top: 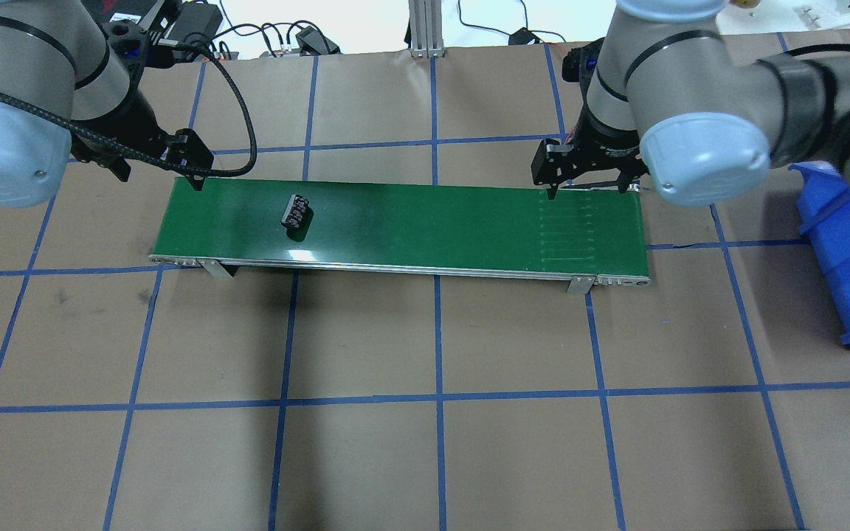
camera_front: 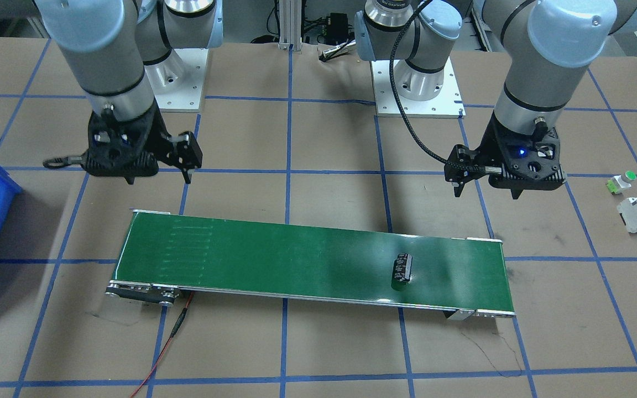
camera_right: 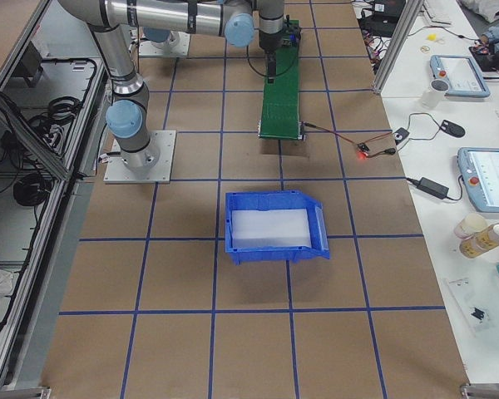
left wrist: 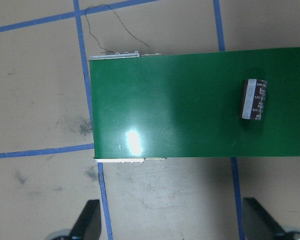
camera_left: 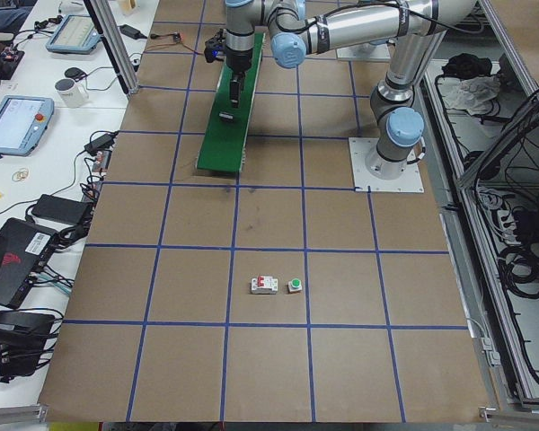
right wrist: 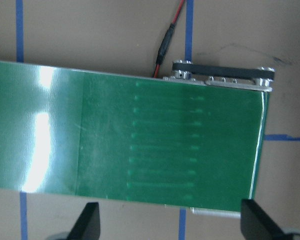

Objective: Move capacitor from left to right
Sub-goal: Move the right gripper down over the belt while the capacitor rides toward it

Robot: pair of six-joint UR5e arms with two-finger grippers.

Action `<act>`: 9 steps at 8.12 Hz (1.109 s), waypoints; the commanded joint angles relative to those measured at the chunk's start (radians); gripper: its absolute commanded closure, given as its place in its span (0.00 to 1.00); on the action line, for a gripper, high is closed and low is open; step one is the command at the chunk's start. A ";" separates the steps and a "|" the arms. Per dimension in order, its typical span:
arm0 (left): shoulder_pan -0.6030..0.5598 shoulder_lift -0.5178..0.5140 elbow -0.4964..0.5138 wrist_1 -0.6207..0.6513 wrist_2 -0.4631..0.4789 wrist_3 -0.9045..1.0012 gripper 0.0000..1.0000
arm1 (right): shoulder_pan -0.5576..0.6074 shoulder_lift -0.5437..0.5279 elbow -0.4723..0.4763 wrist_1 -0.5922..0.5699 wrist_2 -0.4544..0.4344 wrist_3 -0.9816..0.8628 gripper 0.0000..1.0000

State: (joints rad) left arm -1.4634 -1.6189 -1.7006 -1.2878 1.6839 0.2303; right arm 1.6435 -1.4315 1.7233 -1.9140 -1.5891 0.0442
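Locate capacitor (top: 296, 212) lying on its side on green conveyor belt (top: 432, 221), near its left end. Note left gripper (camera_front: 487, 190) and right gripper (camera_front: 159, 177) both spread wide, holding nothing, hovering by belt ends. Suspect rolling or skewing in transit; fear mistimed catch, drop off right end.

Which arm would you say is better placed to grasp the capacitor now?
Left: the left tool hovers open by the conveyor belt end where the capacitor lies; the right tool is at the far end.
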 commanded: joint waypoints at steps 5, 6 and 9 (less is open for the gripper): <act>0.000 -0.003 -0.002 0.001 -0.001 -0.008 0.00 | -0.001 0.186 0.012 -0.151 -0.002 0.003 0.00; 0.000 -0.002 -0.002 0.001 -0.001 -0.006 0.00 | -0.011 0.184 0.037 -0.148 0.012 0.006 0.00; 0.002 -0.013 -0.005 0.016 -0.006 -0.005 0.00 | -0.050 0.180 0.090 -0.220 0.218 -0.027 0.00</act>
State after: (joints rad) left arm -1.4634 -1.6201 -1.7024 -1.2863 1.6815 0.2258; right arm 1.6141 -1.2537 1.7869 -2.0864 -1.4552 0.0418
